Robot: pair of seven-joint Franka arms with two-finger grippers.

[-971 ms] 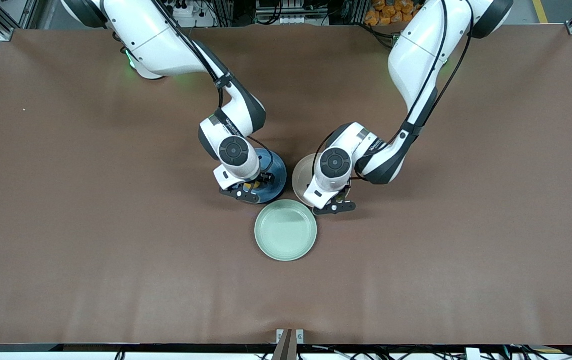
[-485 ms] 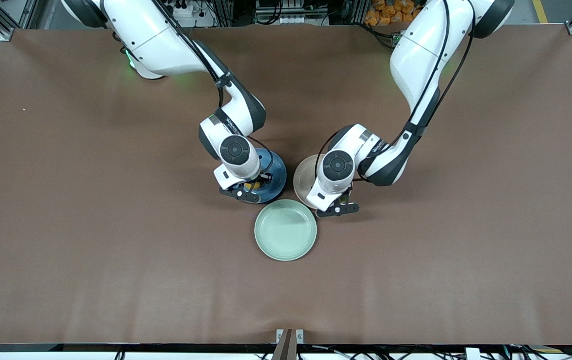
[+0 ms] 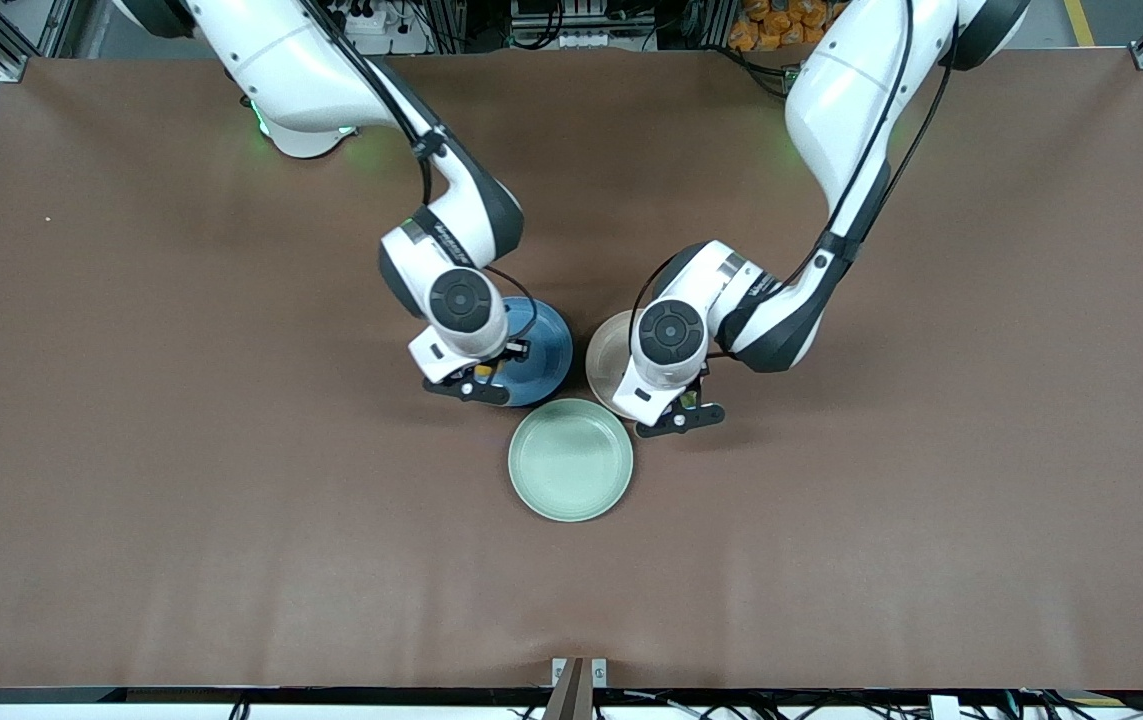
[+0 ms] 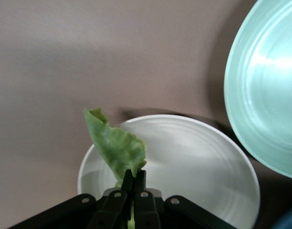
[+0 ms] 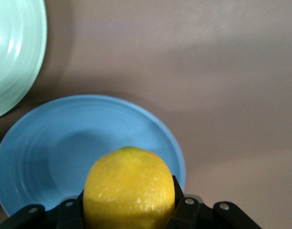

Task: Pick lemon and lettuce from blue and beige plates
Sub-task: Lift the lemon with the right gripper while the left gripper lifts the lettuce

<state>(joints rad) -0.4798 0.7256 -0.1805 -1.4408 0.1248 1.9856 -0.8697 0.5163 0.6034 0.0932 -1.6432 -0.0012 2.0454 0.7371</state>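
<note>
My right gripper (image 3: 478, 380) is shut on the yellow lemon (image 5: 130, 188) and holds it above the blue plate (image 3: 543, 352), which also shows in the right wrist view (image 5: 65, 148). My left gripper (image 3: 679, 411) is shut on the green lettuce (image 4: 115, 145) leaf and holds it above the beige plate (image 3: 607, 352), which also shows in the left wrist view (image 4: 198, 162). In the front view both grippers' wrists hide most of the lemon and the lettuce. Both plates are bare under the held things.
A pale mint-green plate (image 3: 571, 459) lies empty just nearer to the front camera than the blue and beige plates, touching distance from both. It also shows in the left wrist view (image 4: 265, 86) and the right wrist view (image 5: 15, 52).
My right gripper has risen and shifted toward the right arm's end with the lemon. My left gripper has risen slightly with the lettuce.
</note>
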